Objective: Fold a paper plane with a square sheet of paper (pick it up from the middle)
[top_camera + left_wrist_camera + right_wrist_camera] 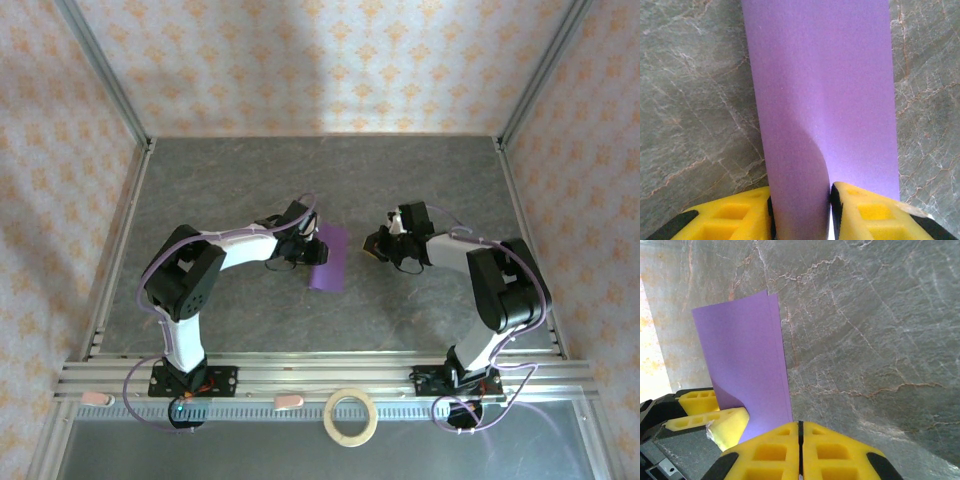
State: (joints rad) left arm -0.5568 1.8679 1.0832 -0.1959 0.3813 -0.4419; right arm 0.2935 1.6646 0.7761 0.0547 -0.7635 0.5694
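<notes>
The square sheet of paper (328, 257) is purple and lies folded over into a narrow strip on the grey table, mid-centre. My left gripper (305, 245) sits at the strip's left edge. In the left wrist view its yellow fingers (740, 215) close on a raised, curled part of the paper (820, 90), which touches both pads. My right gripper (378, 245) hovers just right of the strip, apart from it. In the right wrist view that gripper (800, 422) is shut with nothing in it, and two layered edges of the paper (742, 360) show ahead on the left.
A tan tape ring (351, 416) lies on the metal ledge in front of the arm bases. Aluminium frame rails (125, 260) and patterned walls border the grey stone-look table (430, 180), which has bare surface behind and to either side of the paper.
</notes>
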